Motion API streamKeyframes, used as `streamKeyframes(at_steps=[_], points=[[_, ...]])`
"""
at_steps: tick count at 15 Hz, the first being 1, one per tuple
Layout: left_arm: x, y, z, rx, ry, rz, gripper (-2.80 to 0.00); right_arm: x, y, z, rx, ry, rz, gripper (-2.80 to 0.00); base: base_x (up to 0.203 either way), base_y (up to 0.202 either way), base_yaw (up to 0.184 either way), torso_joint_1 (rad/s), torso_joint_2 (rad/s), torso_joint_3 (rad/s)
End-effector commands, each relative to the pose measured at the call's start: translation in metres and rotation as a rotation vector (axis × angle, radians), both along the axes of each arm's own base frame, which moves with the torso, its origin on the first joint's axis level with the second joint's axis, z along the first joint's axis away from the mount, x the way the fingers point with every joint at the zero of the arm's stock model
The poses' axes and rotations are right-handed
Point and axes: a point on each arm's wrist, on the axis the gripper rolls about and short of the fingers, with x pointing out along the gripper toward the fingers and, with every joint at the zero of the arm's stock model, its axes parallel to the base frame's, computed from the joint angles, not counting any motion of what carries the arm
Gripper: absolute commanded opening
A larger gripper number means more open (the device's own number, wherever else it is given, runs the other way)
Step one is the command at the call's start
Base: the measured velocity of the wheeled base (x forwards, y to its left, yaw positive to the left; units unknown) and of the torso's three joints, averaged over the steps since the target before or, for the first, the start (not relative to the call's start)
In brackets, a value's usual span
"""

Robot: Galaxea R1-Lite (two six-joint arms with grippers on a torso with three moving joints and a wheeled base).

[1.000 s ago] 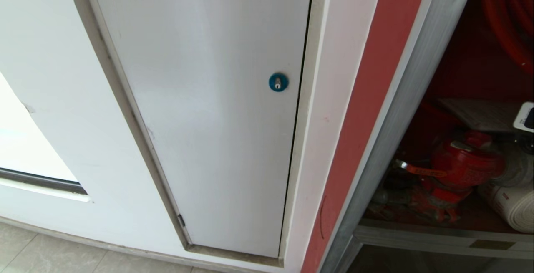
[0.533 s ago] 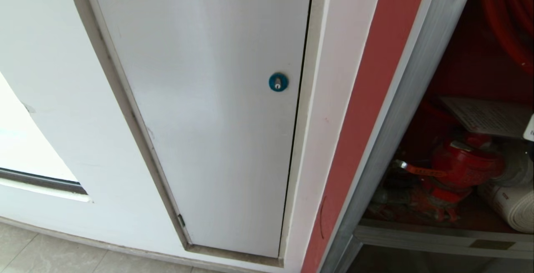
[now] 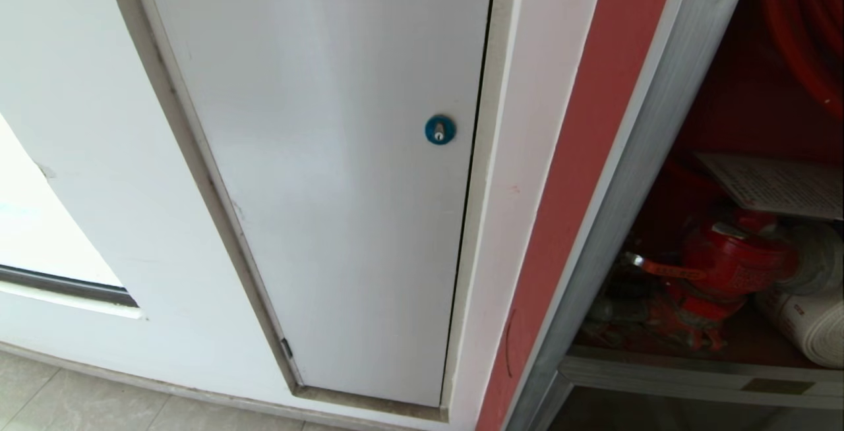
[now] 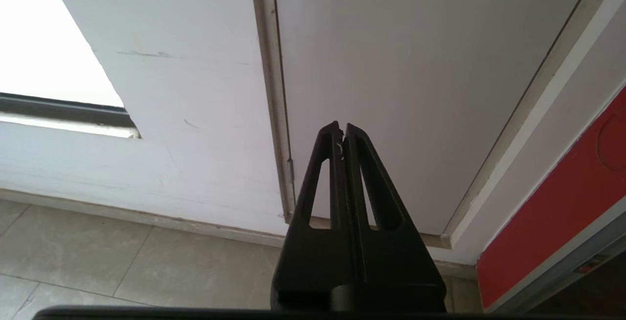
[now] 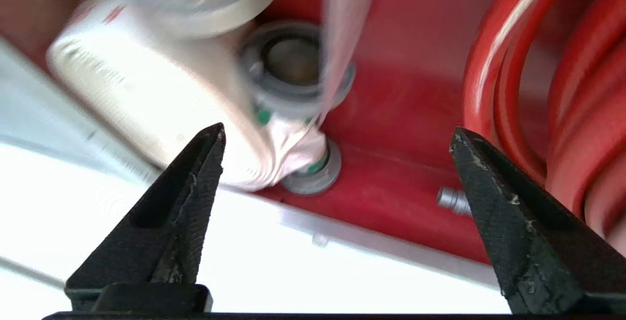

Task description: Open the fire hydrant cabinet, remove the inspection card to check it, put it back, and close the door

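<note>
The tall silver aluminium-framed fire hydrant cabinet [image 3: 633,174] is being seen at the right of the head view, and its red inside is being shown open. The thin pale grey-white inspection card [image 3: 778,184] with rows of fine print is being kept inside it, lying flat above the red valve [image 3: 732,266]. The white rolled hose [image 3: 808,322] is being seen just to the right of the valve, near the cabinet's low front rail. Red hose loops [image 3: 801,29] are being seen high up at the far right.

The right pincer [image 5: 337,139] is being held inside the cabinet, with its two black fingers [image 5: 195,183] being spread wide and nothing being pinched between them. The white hose and a grey metal hose coupling [image 5: 293,65] are being seen beyond it, blurred.

The left pincer [image 4: 342,131] is being held well above the floor tiles [image 4: 122,261], with its fingers being pressed together on nothing. It is being pointed at the plain white panel [image 3: 330,154] with the small blue round lock [image 3: 440,130], left of the cabinet.
</note>
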Motion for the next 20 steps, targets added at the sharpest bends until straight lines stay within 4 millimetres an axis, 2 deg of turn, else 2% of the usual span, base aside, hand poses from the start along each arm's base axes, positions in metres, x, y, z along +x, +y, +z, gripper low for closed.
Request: streamKeyframes(at_steps=[1, 2, 5, 9, 12, 15, 20], points=[[0.0, 0.0, 0.0, 0.0, 0.001, 0.0, -2.8, -0.032, 0.013, 0.003, -0.026, -0.035, 0.007, 0.0, 0.0, 0.0, 0.0, 0.0, 0.0, 0.0], [0.0, 0.0, 0.0, 0.0, 0.001, 0.0, -2.8, -0.04, 0.017, 0.003, -0.027, -0.04, 0.011, -2.8, 0.0, 0.0, 0.0, 0.0, 0.0, 0.0], [0.0, 0.0, 0.0, 0.0, 0.001, 0.0, -2.8, -0.06, 0.025, 0.003, -0.02, -0.065, 0.013, -2.8, 0.0, 0.0, 0.0, 0.0, 0.0, 0.0], [0.0, 0.0, 0.0, 0.0, 0.001, 0.0, -2.8, -0.071, 0.03, 0.001, 0.039, -0.117, 0.016, -2.8, 0.0, 0.0, 0.0, 0.0, 0.0, 0.0], [0.0, 0.0, 0.0, 0.0, 0.001, 0.0, -2.8, -0.069, 0.031, -0.007, 0.218, -0.183, 0.074, -2.8, 0.0, 0.0, 0.0, 0.0, 0.0, 0.0], [0.0, 0.0, 0.0, 0.0, 0.001, 0.0, -2.8, -0.066, 0.035, -0.015, 0.491, -0.251, 0.194, -2.8, 0.0, 0.0, 0.0, 0.0, 0.0, 0.0], [0.0, 0.0, 0.0, 0.0, 0.001, 0.0, -2.8, -0.08, 0.043, -0.035, 0.776, -0.321, 0.279, -2.8, 0.0, 0.0, 0.0, 0.0, 0.0, 0.0]])
